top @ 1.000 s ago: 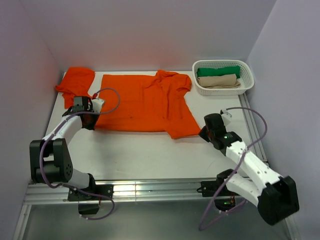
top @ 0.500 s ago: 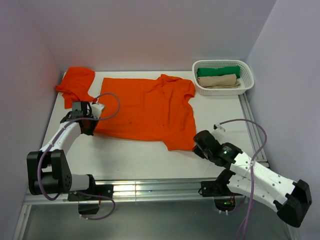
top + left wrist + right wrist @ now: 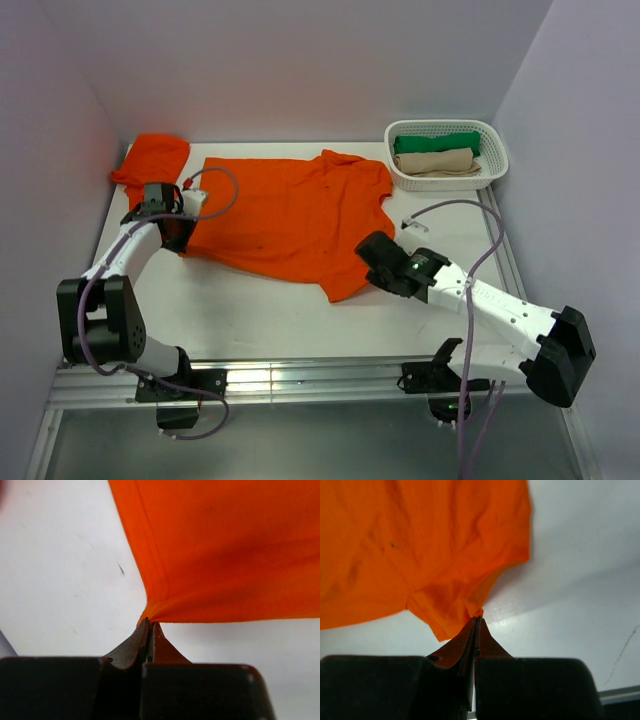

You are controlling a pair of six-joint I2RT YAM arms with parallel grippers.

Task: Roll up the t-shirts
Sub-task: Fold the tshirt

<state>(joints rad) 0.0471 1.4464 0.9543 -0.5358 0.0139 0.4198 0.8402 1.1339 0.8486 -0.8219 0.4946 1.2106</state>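
Here, my left gripper [image 3: 149,625] clenched on a corner of the bright orange cloth t-shirt [image 3: 285,215], spread flat mid-worktop [image 3: 260,310], my right gripper [image 3: 477,620] pinching its opposite near corner, second crumpled orange t-shirt [image 3: 152,160] far left.

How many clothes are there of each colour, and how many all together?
Orange: 2, the spread t-shirt and the bunched t-shirt at the far left corner.
Green: 1, the folded green cloth in the basket.
Tan: 1, the folded tan cloth in front of it.
Total: 4
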